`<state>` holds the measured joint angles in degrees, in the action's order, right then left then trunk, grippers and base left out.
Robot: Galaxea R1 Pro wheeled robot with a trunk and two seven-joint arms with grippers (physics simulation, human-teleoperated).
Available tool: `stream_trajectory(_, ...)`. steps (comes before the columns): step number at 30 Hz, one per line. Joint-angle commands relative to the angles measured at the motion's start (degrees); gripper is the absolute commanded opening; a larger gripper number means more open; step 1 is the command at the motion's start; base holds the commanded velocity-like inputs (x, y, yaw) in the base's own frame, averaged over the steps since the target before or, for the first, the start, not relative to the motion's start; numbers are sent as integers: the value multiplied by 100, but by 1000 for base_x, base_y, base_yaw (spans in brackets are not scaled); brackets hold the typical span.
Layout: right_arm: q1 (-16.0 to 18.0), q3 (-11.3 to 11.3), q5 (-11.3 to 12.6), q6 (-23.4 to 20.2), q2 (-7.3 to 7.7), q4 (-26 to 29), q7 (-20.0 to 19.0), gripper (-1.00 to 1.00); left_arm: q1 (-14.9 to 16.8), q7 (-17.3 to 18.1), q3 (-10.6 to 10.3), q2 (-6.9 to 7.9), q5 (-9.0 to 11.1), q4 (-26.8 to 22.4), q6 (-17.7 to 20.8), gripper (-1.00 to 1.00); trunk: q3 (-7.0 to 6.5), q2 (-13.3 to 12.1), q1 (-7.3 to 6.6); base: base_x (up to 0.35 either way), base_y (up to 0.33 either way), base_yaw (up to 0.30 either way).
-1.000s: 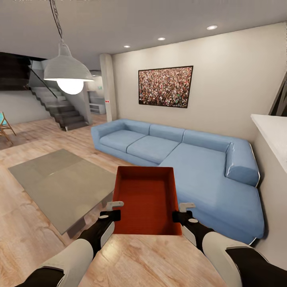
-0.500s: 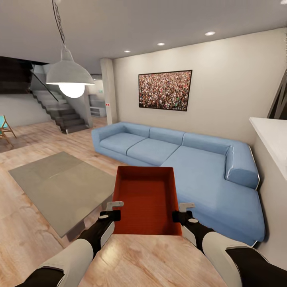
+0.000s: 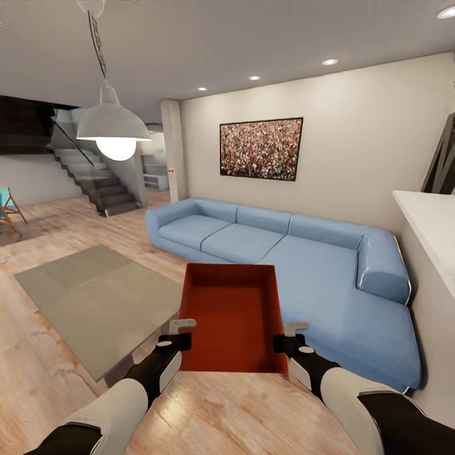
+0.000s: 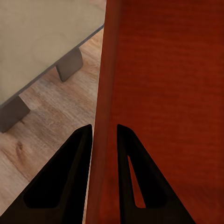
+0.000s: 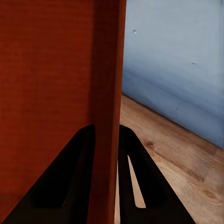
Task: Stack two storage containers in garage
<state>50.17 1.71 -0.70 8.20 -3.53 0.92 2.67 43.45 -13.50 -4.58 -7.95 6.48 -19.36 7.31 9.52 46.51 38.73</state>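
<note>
Left tool [image 3: 180, 333] pinched on the left wall of the storage container [image 3: 232, 316], one finger [image 4: 70, 177] outside, the other inside; right tool [image 3: 287, 337] clamped the same way on the right wall. Box held in air between both, above the wood floor [image 3: 240, 411]. Probably stiff, light, smooth-walled; thin rims, so best gripped evenly on opposite walls. Beyond: blue sofa [image 3: 328, 265], grey table [image 3: 95, 297].

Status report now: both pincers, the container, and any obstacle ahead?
Left pincer and right pincer each shut on a side wall of the storage container. Container carried level. Blue sofa ahead-right, grey table ahead-left.
</note>
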Motion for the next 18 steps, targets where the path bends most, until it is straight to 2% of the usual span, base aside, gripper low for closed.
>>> stream_trajectory(1,1,-48,61,23,2,-13,31,-100,6,-85,237,4,-7,-103,51,-100,0,7,1,0,0,0)
stream_trajectory(9,1,-48,61,20,2,-13,32,-100,5,-88,238,4,-7,-103,51,-100,-70,7,1,0,0,0)
stream_trajectory(18,1,-48,61,23,2,-13,28,-100,6,-86,237,4,-7,-103,52,-100,-79,7,1,0,0,0)
